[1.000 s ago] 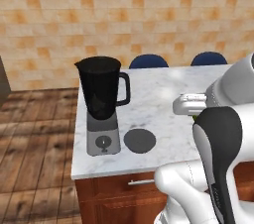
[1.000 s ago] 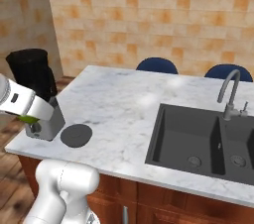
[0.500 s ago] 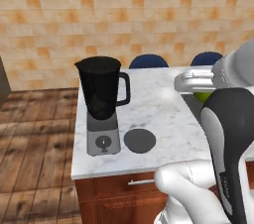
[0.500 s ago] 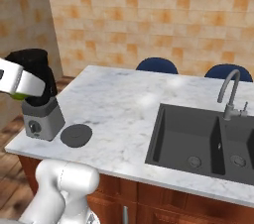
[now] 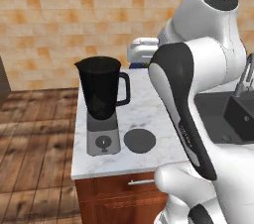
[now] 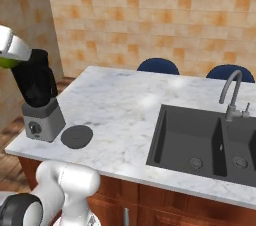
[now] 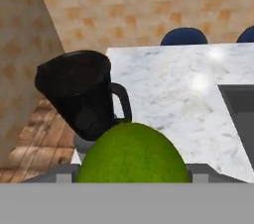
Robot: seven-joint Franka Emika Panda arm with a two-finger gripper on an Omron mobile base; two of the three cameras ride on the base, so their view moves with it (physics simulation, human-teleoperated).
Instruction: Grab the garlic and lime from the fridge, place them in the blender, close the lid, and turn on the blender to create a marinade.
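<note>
1. Orange-tan tiled wall (image 6: 150,15) is running behind a white marble counter (image 6: 130,115), and I am looking across that counter from both base cameras.
2. I am seeing the blender (image 5: 101,104) standing near the counter's left end, its dark jar open at the top and sitting on the grey base with the round dial facing the front edge.
3. I am seeing the lid (image 5: 140,140) lying flat on the marble just beside the blender's base, on the sink side, not touching it.
4. I am holding the arm high, with the gripper (image 5: 142,52) hanging to the right of the jar, near rim height, in the left base view.
5. I am reading the fingers as clamped on the lime (image 7: 133,154): in the hand view the green fruit is sitting between the two tips, with the jar's open mouth further off and to the left of it.
6. I am catching a sliver of that lime at the left edge of the right base view, under the white hand and next to the jar's rim; whether it is over the opening I cannot tell.
7. I am also seeing a dark double sink (image 6: 200,140) with a grey tap (image 6: 231,95) on the counter's right part, and two blue chair backs (image 6: 158,66) beyond the far edge.
</note>
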